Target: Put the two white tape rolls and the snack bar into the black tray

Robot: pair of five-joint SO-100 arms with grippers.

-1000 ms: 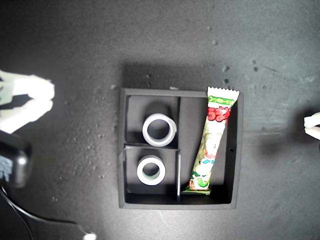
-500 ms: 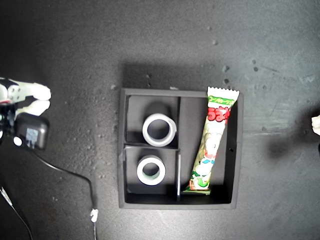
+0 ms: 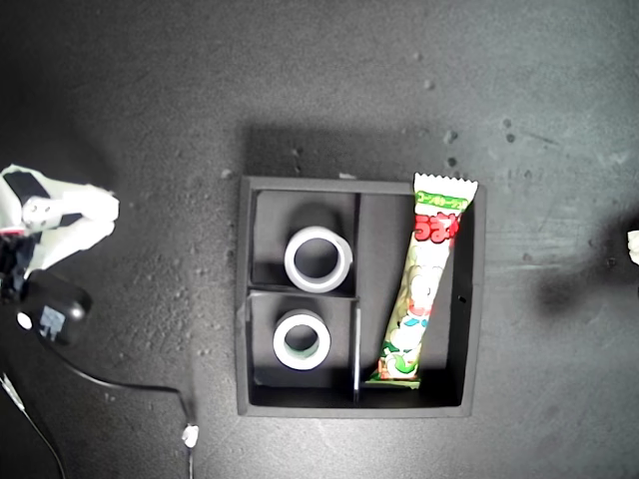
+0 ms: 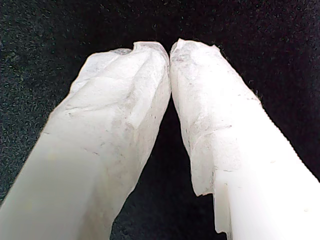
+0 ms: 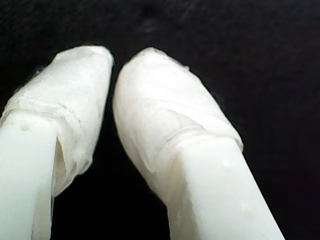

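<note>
Risks first. All three items are judged to be in the square matte black tray w/ raised walls [image 3: 477,329], so the main hazard is disturbance, not a missed grasp.

- The long slim snack bar in green-and-white wrapper w/ red lettering [image 3: 424,289] lies aslant in the long compartment. Its crimped end toward the exterior view's top appears to overlap the tray wall. If nudged or lifted at that end, it could be tipped out over the rim.
- A thin dark cable [image 3: 120,384] is seen trailing over the dark speckled table [image 3: 150,100] at the exterior view's lower left, near the tray's corner but apart from it. If dragged by an arm's motion, the tray could be caught and shifted.
- The two small white ring-shaped tape rolls are seated flat, one [image 3: 296,258] in the small compartment nearer the view's top, the other [image 3: 281,341] in the one below. Little risk is judged here unless the tray is jolted.

End effectors. My first gripper [image 4: 169,47] is seen w/ its white wrapped fingertips pressed together at the tips, nothing between them, over bare dark surface. My second gripper [image 5: 112,65] is all but closed, only a thin dark slit left betw. the pads, nothing held or touched.

In the exterior view a white arm [image 3: 60,225] is at the left edge and a sliver of another [image 3: 633,242] at the right edge, both well apart from the tray. Which is first or second can't be told.
</note>
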